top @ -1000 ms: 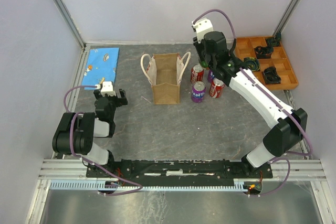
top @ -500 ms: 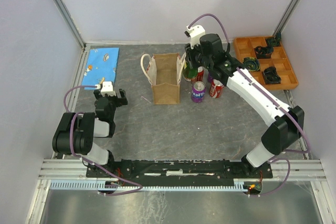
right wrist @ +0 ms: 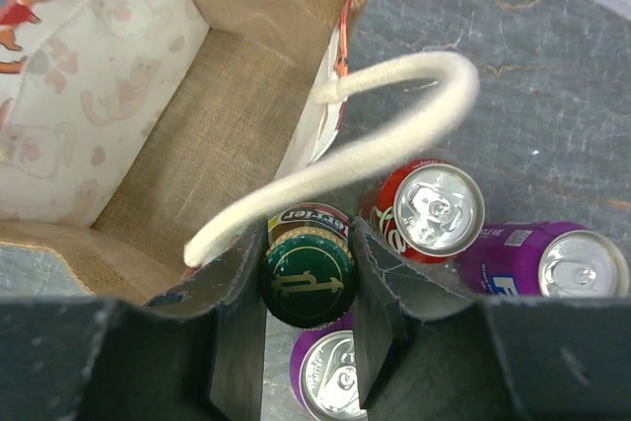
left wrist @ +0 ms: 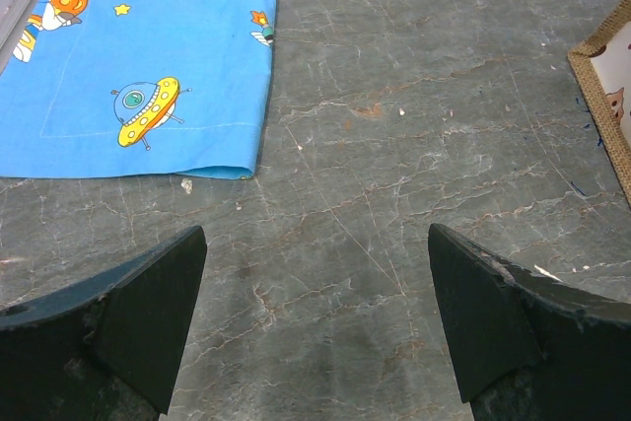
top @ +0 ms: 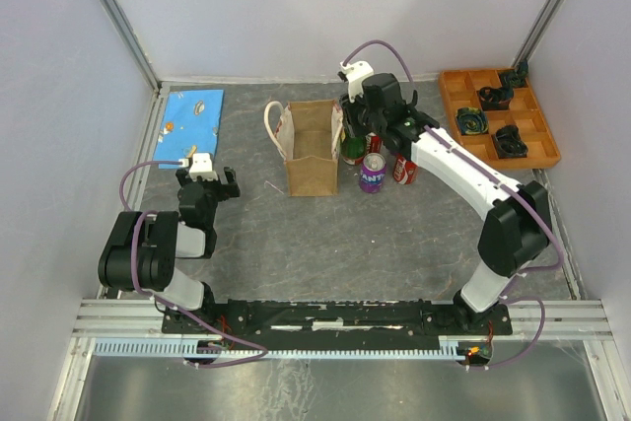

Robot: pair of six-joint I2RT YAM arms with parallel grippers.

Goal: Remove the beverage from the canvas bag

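The bottle, judged heavy, slick, breakable glass, is clamped at the neck by the right gripper just outside the bag near the counter's far edge, while the left gripper is spread apart.

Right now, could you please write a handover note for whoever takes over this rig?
Left end effector: open, over the table near the blue cloth.
Right end effector: shut on the green-capped bottle.
Canvas bag: upright, no drink visible inside.
Done: bottle is outside the bag, beside the red can.
Left: release and withdraw; unclear whether the bottle touches the table.
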